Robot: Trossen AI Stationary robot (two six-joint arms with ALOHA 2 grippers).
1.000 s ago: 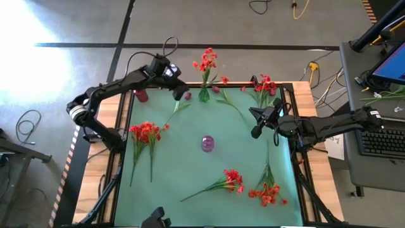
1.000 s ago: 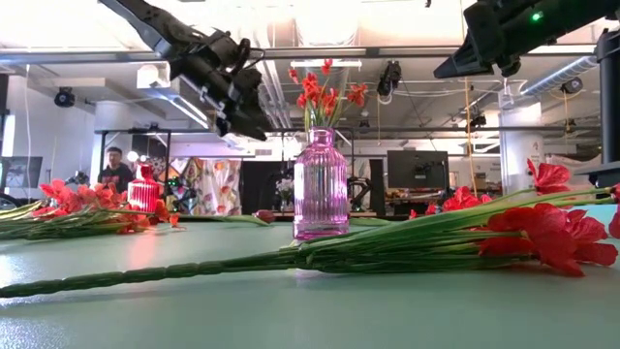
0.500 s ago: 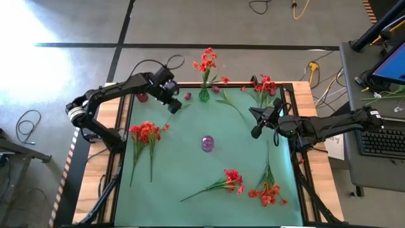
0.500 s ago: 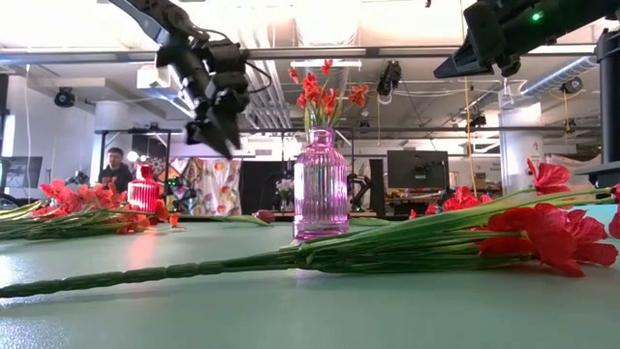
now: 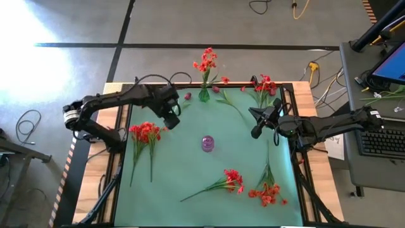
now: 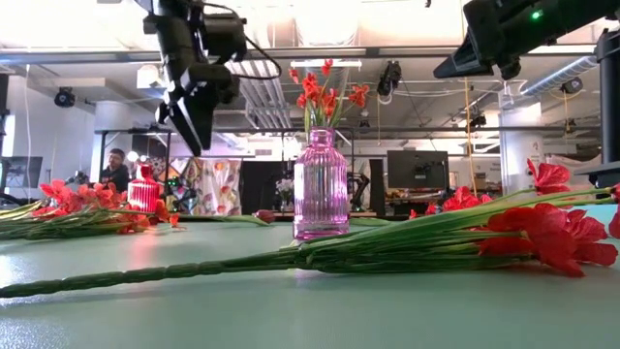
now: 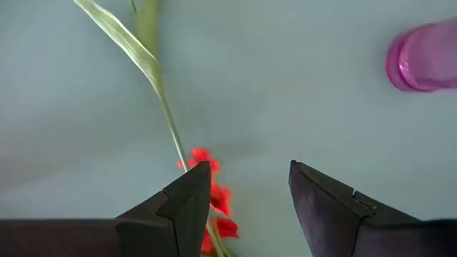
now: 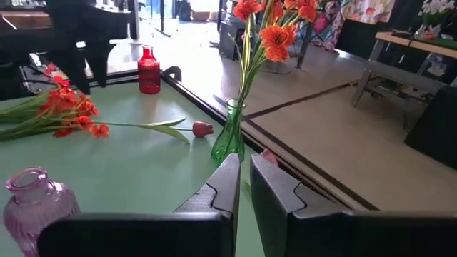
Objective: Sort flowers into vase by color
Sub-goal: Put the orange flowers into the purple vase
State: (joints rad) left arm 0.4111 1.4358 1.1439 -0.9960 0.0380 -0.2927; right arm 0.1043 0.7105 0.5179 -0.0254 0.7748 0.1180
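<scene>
My left gripper (image 5: 171,120) (image 7: 246,175) hangs open, pointing down, well above the mat (image 6: 191,136). Below it lies a thin stem with a long leaf (image 7: 153,71) and small red blooms (image 7: 214,203). A bunch of red flowers (image 5: 145,133) lies flat on the mat's left, just beside it. A green vase (image 5: 204,95) at the far edge holds orange-red flowers (image 5: 205,60). The pink vase (image 5: 207,144) stands mid-table. My right gripper (image 5: 254,133) (image 8: 245,171) waits shut above the mat's right side, holding nothing.
More red sprays lie flat at the near side (image 5: 231,180) (image 5: 266,193) and at the far right corner (image 5: 262,85). Dark magenta buds (image 5: 187,96) (image 5: 216,89) lie by the green vase. A small red vase (image 8: 148,71) stands at the far left. A person (image 6: 114,167) is in the room behind.
My left gripper has swung from the far edge beside the green vase toward the near-left, over the stem next to the red bunch. It has tipped from slanting to pointing almost straight down, and its fingers have stayed open.
</scene>
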